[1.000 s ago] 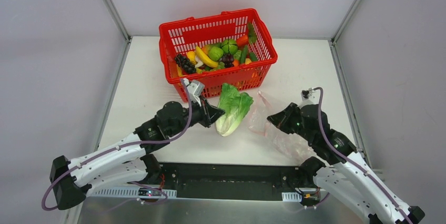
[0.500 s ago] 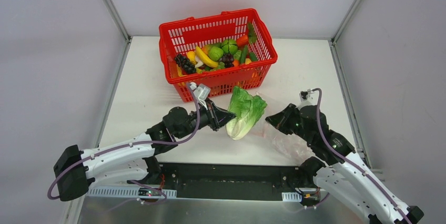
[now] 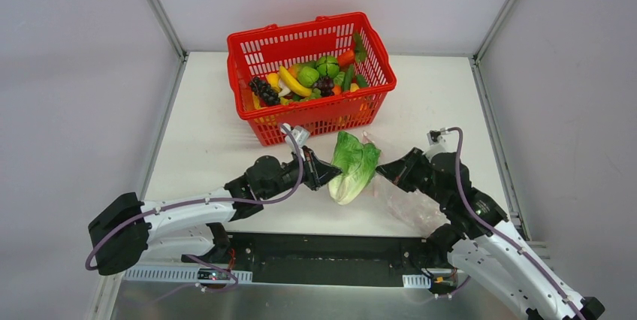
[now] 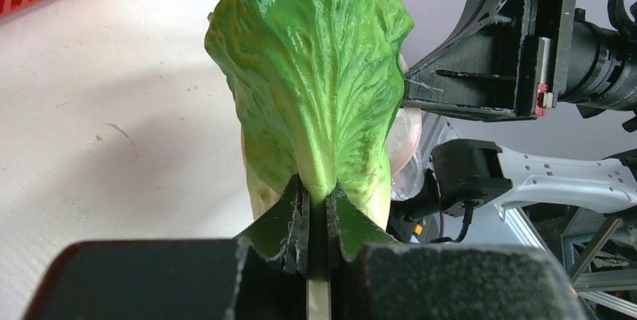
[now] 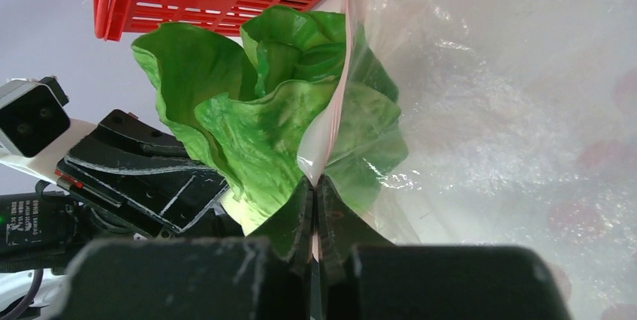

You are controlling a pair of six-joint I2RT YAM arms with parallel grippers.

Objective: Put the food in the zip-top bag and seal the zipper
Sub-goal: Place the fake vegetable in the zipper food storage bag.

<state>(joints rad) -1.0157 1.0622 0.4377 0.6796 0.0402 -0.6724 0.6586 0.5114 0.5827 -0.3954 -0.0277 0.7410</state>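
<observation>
step in hand: judged to be feeding the cabbage into the mouth of the zip-top bag; nothing sealed yet.
left gripper: clamped narrow on the left side of the cabbage, leaves pointing away toward the red basket.
right gripper: pinched nearly closed on one lip of the bag, right at the zipper, lifting that edge.
cabbage vs left gripper: the left side sits between the fingertips and the leafy head fans out beyond them, clear of the table.
cabbage vs bag: in the right wrist view the pink edge runs across the leaves, and part of the head shows through the clear film. cannot tell whether that part is inside or only behind the sheet.
bag position: on the table's right half beneath the right arm, in front of the red basket, mouth turned toward the cabbage.
doing it well: hold the lifted lip high and away from the lower lip so the mouth gapes. drive the cabbage along its own long axis, leaf tips first, under the raised lip. release only when the stem has passed the zipper line.
watch for: the ruffled leaves look wide against the opening and may catch the film and push the whole bag along; only one lip is held, so the bag could slide.
other food: lies in the basket, well apart from both grippers.
progress: early, first item at the mouth.
</observation>
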